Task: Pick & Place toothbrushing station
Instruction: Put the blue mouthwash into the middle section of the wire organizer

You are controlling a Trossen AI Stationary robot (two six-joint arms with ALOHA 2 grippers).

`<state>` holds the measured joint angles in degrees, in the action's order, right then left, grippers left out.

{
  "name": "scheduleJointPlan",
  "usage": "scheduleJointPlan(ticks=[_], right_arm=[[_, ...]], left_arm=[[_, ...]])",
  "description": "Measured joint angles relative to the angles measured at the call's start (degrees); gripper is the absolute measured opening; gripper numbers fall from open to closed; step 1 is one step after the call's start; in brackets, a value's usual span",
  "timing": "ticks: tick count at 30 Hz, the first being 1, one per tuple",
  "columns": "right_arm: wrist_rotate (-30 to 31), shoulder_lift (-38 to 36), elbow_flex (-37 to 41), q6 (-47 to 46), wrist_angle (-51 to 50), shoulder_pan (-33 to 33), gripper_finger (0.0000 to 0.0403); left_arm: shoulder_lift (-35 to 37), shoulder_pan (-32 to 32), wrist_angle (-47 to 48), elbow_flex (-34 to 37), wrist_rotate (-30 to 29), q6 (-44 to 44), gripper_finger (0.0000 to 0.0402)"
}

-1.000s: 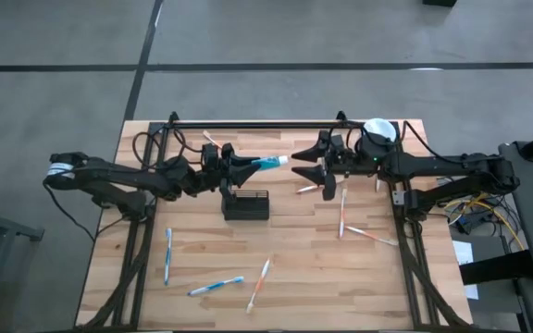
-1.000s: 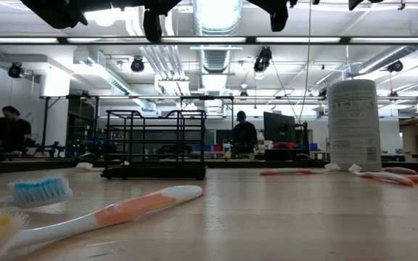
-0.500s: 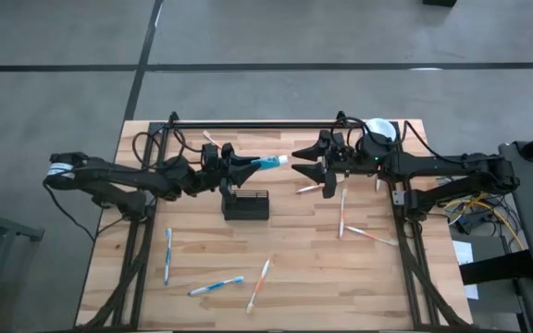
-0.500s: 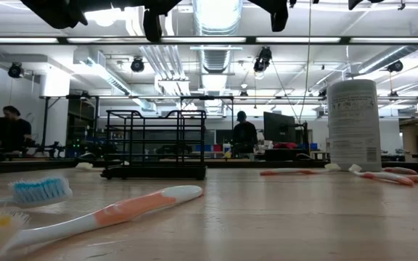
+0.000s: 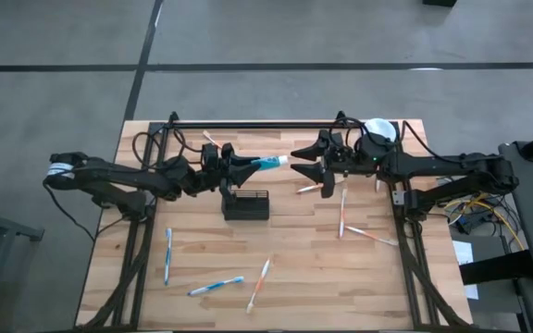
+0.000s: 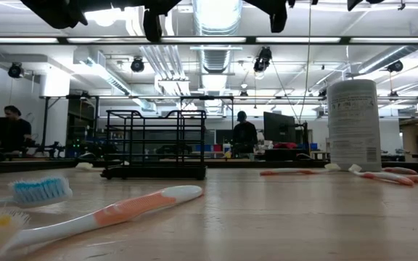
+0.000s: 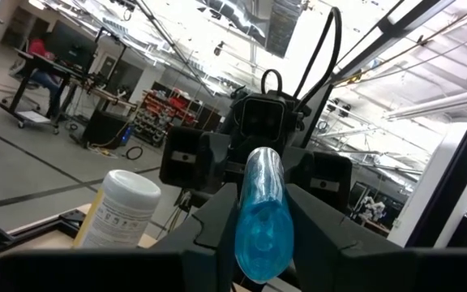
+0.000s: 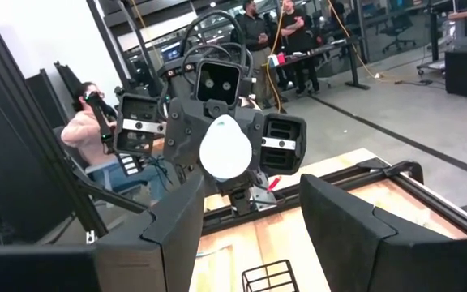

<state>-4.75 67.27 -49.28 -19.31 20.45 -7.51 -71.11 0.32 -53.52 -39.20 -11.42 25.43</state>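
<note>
The toothbrushing station, a small black wire-mesh basket (image 5: 246,204) (image 6: 153,145), rests on its base at mid-table. Above and just beyond it, my left gripper (image 5: 251,165) (image 7: 262,243) is shut on a blue toothpaste tube (image 5: 268,163) with a white cap (image 8: 224,148). My right gripper (image 5: 296,163) (image 8: 250,219) faces it from the table's right and is open. Its fingertips stand just past the cap, one on either side, without touching it. Several toothbrushes lie flat on the wood, among them a blue one (image 5: 167,254) and an orange one (image 5: 259,282). My left gripper pinches the tube's rear part (image 7: 259,251) between its two fingers. The fingers come about level from the table's left and lie along the tube. The tube sticks out toward the right gripper, cap end foremost, lifted clear of the table and basket.
A white-topped canister (image 5: 378,130) (image 6: 353,125) stands at the far right. More toothbrushes lie right of centre (image 5: 343,211) (image 5: 370,236) and near the front (image 5: 216,286). A black rail (image 5: 257,123) runs along the far edge. People show in the room behind.
</note>
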Motion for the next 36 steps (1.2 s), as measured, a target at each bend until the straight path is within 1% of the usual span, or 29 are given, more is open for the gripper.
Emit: scheduleJointPlan(ticks=[8, 18, 24, 36], right_arm=[[-0.02, 1.84, 0.00, 0.02, 1.69, 0.00, 0.0201], [-0.07, 2.22, 0.00, 0.87, 3.16, -0.04, 0.0201], [-0.09, 2.20, -0.02, 1.27, 6.69, 0.00, 0.0201], [-0.21, 2.22, -0.02, 1.05, 6.94, 0.00, 0.0201]], left_arm=[[0.00, 0.00, 0.55, 0.02, 0.02, 0.07, 0.0094], [0.00, 0.00, 0.76, 0.02, 0.00, 0.09, 0.0094], [0.00, 0.00, 0.95, 0.02, 0.04, 0.08, 0.0094], [0.00, -0.02, 0.85, 0.02, 0.04, 0.17, 0.0094]])
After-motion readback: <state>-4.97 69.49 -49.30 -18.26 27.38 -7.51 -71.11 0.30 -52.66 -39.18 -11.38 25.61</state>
